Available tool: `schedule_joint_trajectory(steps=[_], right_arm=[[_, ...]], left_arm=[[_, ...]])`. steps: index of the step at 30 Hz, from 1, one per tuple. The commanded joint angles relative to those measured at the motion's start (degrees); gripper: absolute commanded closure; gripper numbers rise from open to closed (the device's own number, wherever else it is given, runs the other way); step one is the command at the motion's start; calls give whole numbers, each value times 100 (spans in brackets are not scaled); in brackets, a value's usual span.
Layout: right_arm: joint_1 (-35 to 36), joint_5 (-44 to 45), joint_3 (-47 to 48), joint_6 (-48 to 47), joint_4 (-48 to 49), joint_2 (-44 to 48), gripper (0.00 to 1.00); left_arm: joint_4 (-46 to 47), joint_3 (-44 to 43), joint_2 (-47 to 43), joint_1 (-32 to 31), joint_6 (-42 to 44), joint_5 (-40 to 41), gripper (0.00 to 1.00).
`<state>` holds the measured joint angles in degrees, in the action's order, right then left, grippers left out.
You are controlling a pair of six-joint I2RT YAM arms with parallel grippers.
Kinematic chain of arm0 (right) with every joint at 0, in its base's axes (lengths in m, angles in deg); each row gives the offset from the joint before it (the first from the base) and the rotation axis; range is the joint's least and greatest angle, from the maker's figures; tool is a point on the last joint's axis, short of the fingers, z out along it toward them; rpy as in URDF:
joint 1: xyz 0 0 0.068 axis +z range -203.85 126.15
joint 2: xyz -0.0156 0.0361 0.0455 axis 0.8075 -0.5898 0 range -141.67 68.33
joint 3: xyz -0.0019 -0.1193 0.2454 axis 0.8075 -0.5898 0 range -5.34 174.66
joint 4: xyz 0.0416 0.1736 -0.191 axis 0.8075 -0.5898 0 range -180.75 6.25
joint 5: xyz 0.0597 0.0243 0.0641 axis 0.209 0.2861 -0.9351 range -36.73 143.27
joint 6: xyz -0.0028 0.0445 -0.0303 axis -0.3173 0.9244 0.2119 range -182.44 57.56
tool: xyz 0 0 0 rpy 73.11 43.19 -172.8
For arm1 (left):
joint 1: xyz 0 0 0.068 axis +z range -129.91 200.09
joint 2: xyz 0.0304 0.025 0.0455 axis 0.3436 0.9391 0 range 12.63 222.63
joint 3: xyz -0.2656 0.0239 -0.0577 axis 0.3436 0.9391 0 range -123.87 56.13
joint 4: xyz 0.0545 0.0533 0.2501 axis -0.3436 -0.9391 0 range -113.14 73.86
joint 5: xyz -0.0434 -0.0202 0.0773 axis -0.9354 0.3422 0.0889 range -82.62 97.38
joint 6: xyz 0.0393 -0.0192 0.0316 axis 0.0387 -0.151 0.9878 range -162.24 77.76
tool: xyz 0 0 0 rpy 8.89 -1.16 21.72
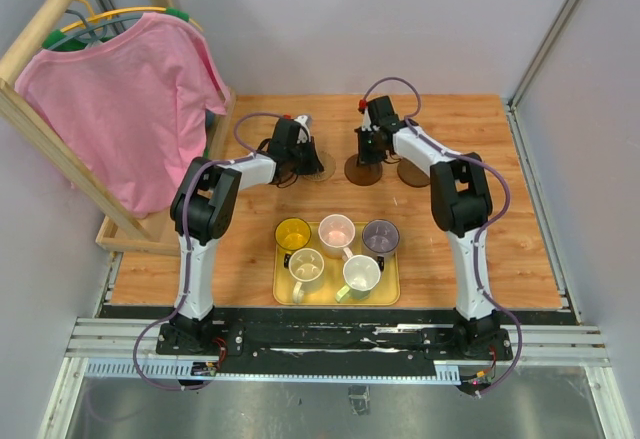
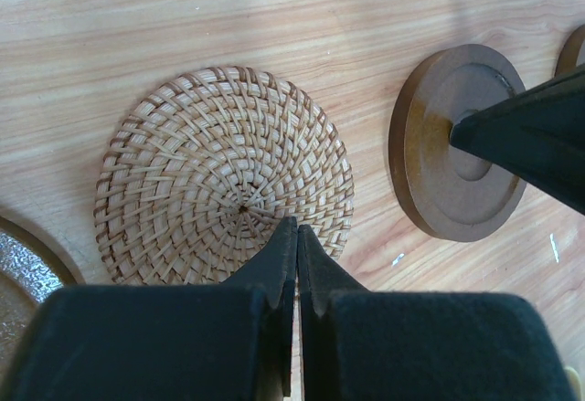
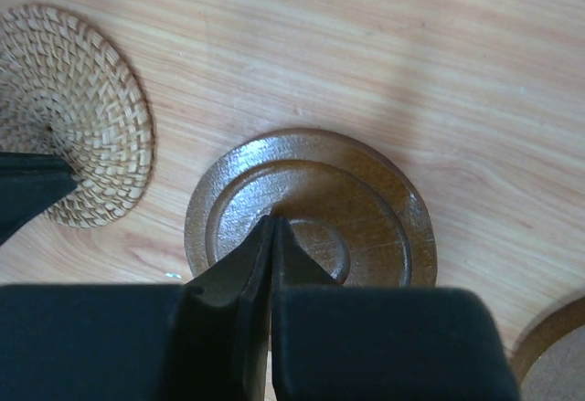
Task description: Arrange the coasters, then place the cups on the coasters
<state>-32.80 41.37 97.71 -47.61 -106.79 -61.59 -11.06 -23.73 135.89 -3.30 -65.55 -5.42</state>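
Left pincer (image 2: pixel 295 237), tips together, over the light woven coaster (image 2: pixel 224 177); right pincer (image 3: pixel 272 227), likewise, over the stiff, slick brown coaster (image 3: pixel 311 209): likely grip rims.

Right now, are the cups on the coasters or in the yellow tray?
In the tray: all five cups stand inside the yellow tray, none on the coasters.
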Motion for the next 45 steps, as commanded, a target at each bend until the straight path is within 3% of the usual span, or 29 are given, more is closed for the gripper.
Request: schedule_joint_trajectory(steps=[1,35,45], right_arm=[[73,-149,461,-3,-250,-243,99],[136,-358,1495,116,-369,-1007,99],[135,-168,1300,-82,-363,-693,99]], left_arm=[[-640,138,233,-7,74,53,99],[-631,-79,495,-7,74,-235,100],[-649,-44,434,-7,74,-103,100]])
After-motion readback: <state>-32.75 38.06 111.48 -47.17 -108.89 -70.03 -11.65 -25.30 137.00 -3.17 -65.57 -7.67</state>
